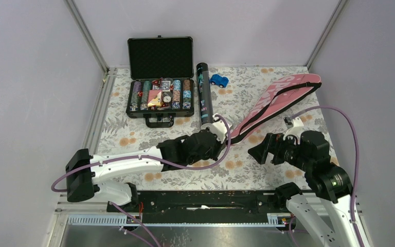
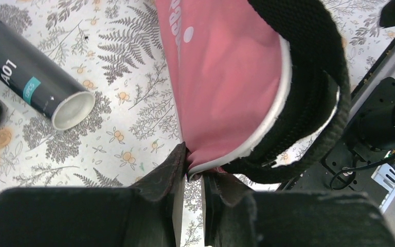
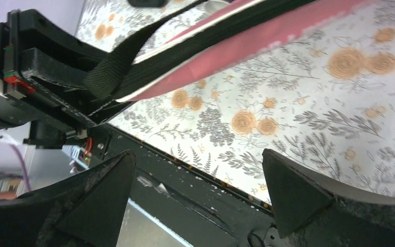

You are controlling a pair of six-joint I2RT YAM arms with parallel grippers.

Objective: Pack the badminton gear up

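Two hands hang over the floral bench (image 1: 133, 128). The left hand (image 2: 190, 172) pinches the white-piped rim of the soft pink cover (image 2: 221, 77), its woven black strap (image 2: 313, 36) looping alongside. The right hand (image 3: 198, 180) gapes wide, holding nothing. Only the overhead view shows the cover reaching the far right corner and the whole smooth black tube (image 1: 203, 95) mid-bench.

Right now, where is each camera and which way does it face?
Top external: above and behind the bases, looking down on the table; both arms, left claw, right claw show.
Left wrist: looks along its own fingers pinching the pink cover; black tube beside.
Right wrist: looks between its open fingers at table and pink cover.
Shared: all show the pink cover.
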